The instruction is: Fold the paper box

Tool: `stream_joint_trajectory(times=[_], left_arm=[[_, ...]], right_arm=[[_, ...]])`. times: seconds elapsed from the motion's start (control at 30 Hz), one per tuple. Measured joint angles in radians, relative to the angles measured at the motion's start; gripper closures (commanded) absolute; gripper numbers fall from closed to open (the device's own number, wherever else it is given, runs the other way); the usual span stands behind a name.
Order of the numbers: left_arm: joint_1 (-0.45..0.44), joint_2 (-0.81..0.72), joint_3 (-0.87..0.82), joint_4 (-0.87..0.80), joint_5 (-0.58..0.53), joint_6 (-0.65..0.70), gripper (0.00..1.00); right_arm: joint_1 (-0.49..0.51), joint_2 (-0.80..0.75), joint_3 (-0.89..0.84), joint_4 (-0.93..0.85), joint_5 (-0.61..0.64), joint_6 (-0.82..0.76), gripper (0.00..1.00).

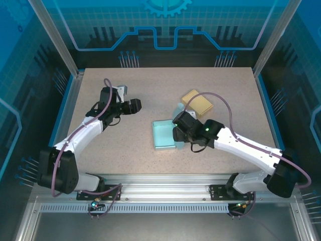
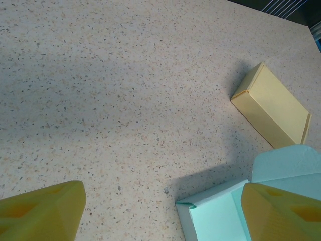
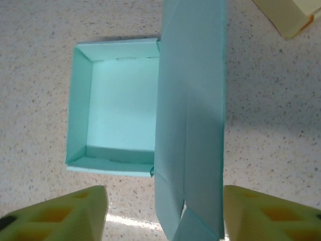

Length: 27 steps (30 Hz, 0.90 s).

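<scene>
The teal paper box [image 1: 163,134] lies mid-table with its tray [image 3: 118,105] open upward. Its long lid flap [image 3: 190,115] stands up from the tray's right side. My right gripper [image 3: 165,216] is open and straddles that flap's near end. The right finger [image 3: 271,211] is close beside the flap, and the left finger [image 3: 60,216] stands well clear of it. In the top view this gripper [image 1: 176,134] hovers over the box's right edge. My left gripper [image 1: 136,105] is up and left of the box, open [image 2: 160,216] and holding nothing, with the box corner [image 2: 215,216] by its right finger.
A closed tan box [image 1: 196,103] lies just behind the teal one, close to the right arm; the wrist views show it too [image 2: 271,105] [image 3: 286,17]. Bare speckled tabletop [image 1: 125,150] spreads left and front. Blue walls and metal posts ring the table.
</scene>
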Motion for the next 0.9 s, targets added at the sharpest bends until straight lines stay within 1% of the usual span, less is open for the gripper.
stream_joint_trajectory(times=[0.03,0.07,0.17,0.23,0.3,0.37,0.43,0.53,0.6,0.67,0.8,0.9], left_arm=[[0.0,0.0,0.001,0.0,0.0,0.0,0.18],[0.0,0.0,0.002,0.0,0.0,0.0,0.18],[0.0,0.0,0.005,0.003,0.0,0.001,0.17],[0.0,0.0,0.006,0.004,0.0,0.005,0.17],[0.0,0.001,0.009,0.013,0.0,0.029,0.17],[0.0,0.002,0.009,0.035,0.019,0.076,0.16],[0.001,0.008,0.011,0.056,0.067,0.161,0.14],[0.003,0.039,0.033,0.056,0.191,0.346,0.12],[0.005,0.075,0.05,0.06,0.272,0.468,0.11],[0.016,0.117,0.056,0.081,0.356,0.558,0.1],[0.072,0.215,0.056,0.178,0.546,0.643,0.11],[0.105,0.292,0.074,0.24,0.63,0.685,0.12]], right_arm=[[-0.002,0.014,0.0,0.003,0.006,-0.004,0.55],[-0.007,0.031,0.002,0.005,0.011,-0.017,0.63],[-0.035,0.091,0.023,0.011,0.033,-0.066,0.82],[-0.054,0.129,0.047,0.016,0.039,-0.116,0.9],[-0.07,0.165,0.082,0.026,0.045,-0.185,0.94],[-0.082,0.192,0.117,0.04,0.046,-0.263,0.96],[-0.101,0.222,0.15,0.057,0.033,-0.364,0.95],[-0.145,0.269,0.187,0.092,-0.019,-0.526,0.94],[-0.176,0.303,0.218,0.109,-0.06,-0.633,0.93],[-0.201,0.336,0.253,0.127,-0.101,-0.727,0.92],[-0.234,0.408,0.324,0.154,-0.184,-0.893,0.92],[-0.25,0.456,0.378,0.158,-0.241,-0.976,0.92]])
